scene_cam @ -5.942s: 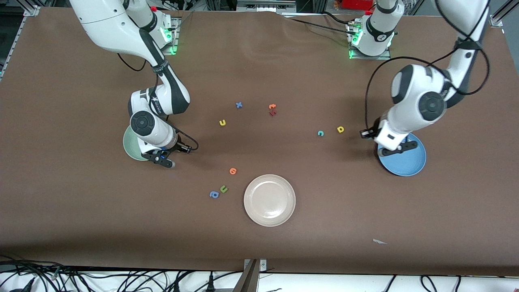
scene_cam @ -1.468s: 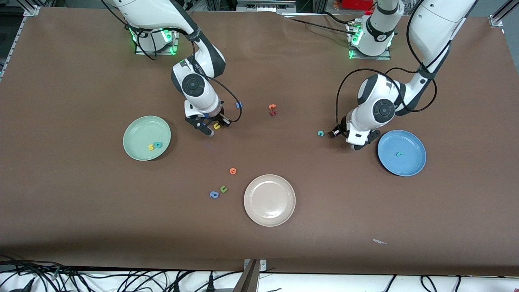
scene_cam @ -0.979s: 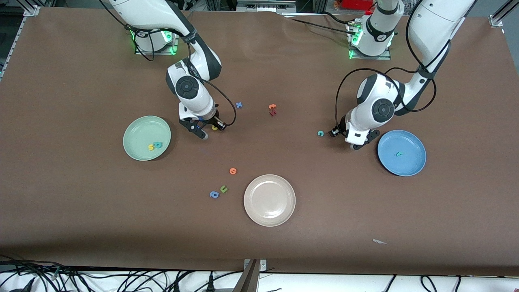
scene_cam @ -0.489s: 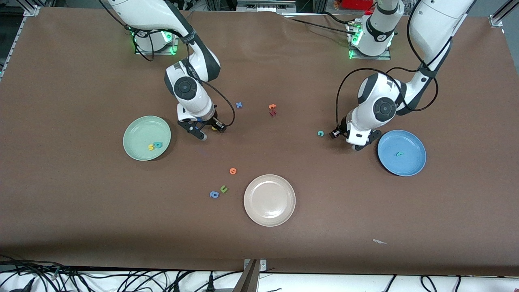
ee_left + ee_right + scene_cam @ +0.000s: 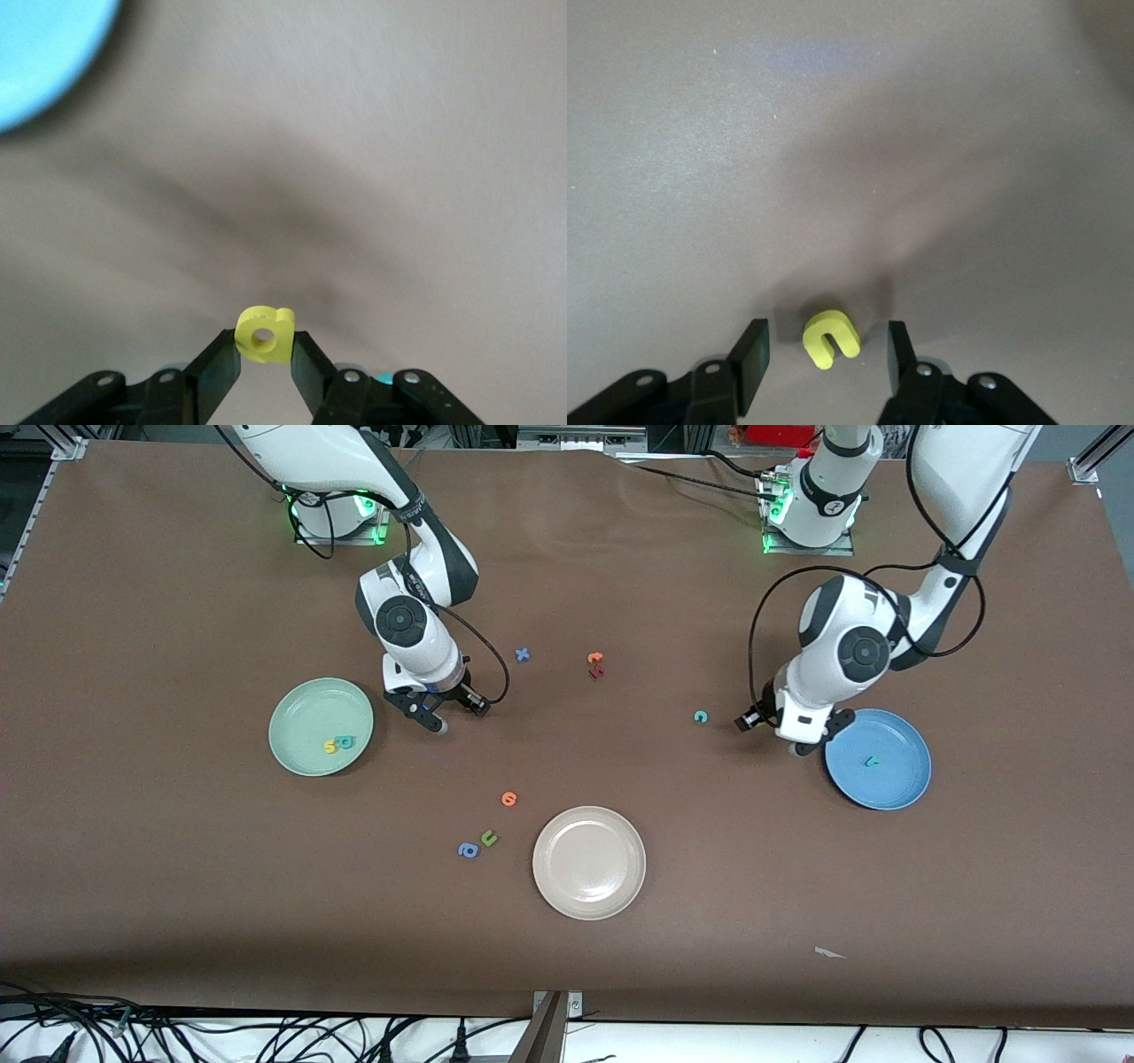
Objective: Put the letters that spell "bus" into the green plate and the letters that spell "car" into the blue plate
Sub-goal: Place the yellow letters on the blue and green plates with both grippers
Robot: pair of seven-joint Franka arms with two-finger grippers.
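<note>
Two carries toward two plates, one letter per arm.

Left gripper [image 5: 264, 365] clamped on yellow a/d letter [image 5: 264, 335], just beside blue plate [image 5: 899, 775], teal r [image 5: 873, 761] already inside. Right gripper [image 5: 824, 354] parted, yellow u [image 5: 830, 339] on table between its fingers, green plate [image 5: 306, 708] near, toward right arm's end. Teal c [image 5: 701, 716] waiting on table.

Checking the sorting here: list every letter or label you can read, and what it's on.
"x": blue foam letter, on the table.
"c": teal foam letter, on the table.
"u": yellow foam u, between the right gripper's fingers.
"s": yellow foam s, in the green plate.
Other letters and arm markings: too small to read.
</note>
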